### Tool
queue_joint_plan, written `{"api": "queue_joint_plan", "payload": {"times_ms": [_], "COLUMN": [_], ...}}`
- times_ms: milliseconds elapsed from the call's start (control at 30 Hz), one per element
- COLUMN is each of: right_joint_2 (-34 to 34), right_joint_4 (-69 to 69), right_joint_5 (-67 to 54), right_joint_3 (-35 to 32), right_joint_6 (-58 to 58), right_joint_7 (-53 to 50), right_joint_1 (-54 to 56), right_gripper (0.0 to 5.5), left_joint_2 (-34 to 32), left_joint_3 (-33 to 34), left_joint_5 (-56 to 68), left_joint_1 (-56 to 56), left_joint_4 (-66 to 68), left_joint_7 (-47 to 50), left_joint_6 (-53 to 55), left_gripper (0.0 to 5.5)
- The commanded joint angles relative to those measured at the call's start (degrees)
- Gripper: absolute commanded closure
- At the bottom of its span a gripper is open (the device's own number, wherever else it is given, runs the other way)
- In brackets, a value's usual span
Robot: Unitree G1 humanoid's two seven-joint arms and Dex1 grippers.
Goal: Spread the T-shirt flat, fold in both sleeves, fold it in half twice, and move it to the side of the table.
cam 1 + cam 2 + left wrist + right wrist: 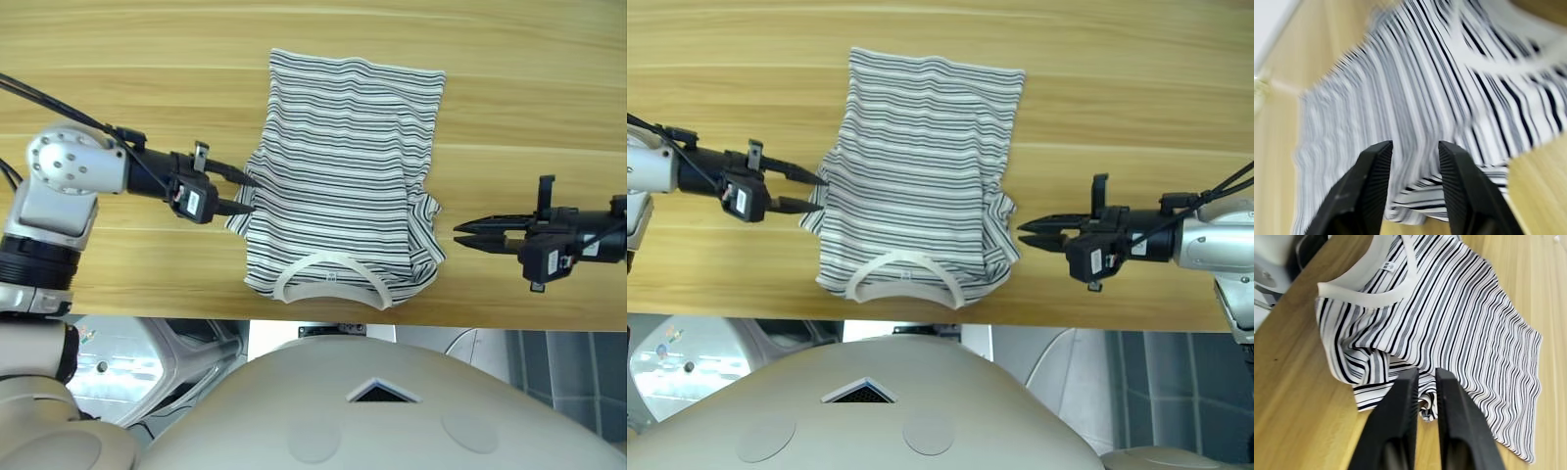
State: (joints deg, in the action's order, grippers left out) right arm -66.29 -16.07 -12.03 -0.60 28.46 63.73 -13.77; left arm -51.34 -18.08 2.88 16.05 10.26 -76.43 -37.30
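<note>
t-shirt lies between left jaws and right jaws.

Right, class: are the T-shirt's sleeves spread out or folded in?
Folded in, loosely: both sleeves lie bunched partly under the T-shirt, their ends sticking out sideways.

A wooden table of light, long-grained boards, evenly lit by soft light, stretches from side to side across the eye views, and below the table's near edge, toward its right end, lies a floor of grey tiles with thin joints.
</note>
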Motion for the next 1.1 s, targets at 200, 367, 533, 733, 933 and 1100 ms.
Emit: {"api": "queue_joint_plan", "payload": {"times_ms": [200,367,533,733,933,1100], "right_joint_2": [4.8,7.6,11.0,14.0,11.6,10.1], "right_joint_4": [-2.3,1.3,8.6,19.1,22.9,23.7], "right_joint_5": [6.9,13.8,21.2,28.5,27.8,26.7], "right_joint_3": [6.5,11.9,16.4,20.3,19.3,18.3], "right_joint_6": [-3.2,-3.6,-3.4,-2.2,-1.3,-0.5], "right_joint_7": [-0.5,-0.4,-2.0,-5.6,-7.5,-8.3], "right_joint_1": [4.8,6.4,9.2,12.5,12.7,11.9], "right_gripper": [5.5,5.5,5.5,5.5,5.5,5.5], "left_joint_2": [2.1,2.6,2.1,0.8,-1.5,-2.3], "left_joint_3": [-5.0,-5.6,-5.5,-4.8,-4.2,-3.7], "left_joint_5": [-8.2,-10.4,-10.5,-9.9,-9.2,-7.5], "left_joint_1": [1.0,1.8,2.1,2.4,1.5,1.2], "left_joint_4": [7.7,9.5,9.9,9.3,8.3,7.3], "left_joint_7": [2.0,3.9,5.4,6.4,6.7,6.2], "left_joint_6": [-7.4,-9.1,-10.1,-10.5,-10.3,-9.6], "left_gripper": [5.29,5.49,5.49,5.49,5.49,5.49]}}
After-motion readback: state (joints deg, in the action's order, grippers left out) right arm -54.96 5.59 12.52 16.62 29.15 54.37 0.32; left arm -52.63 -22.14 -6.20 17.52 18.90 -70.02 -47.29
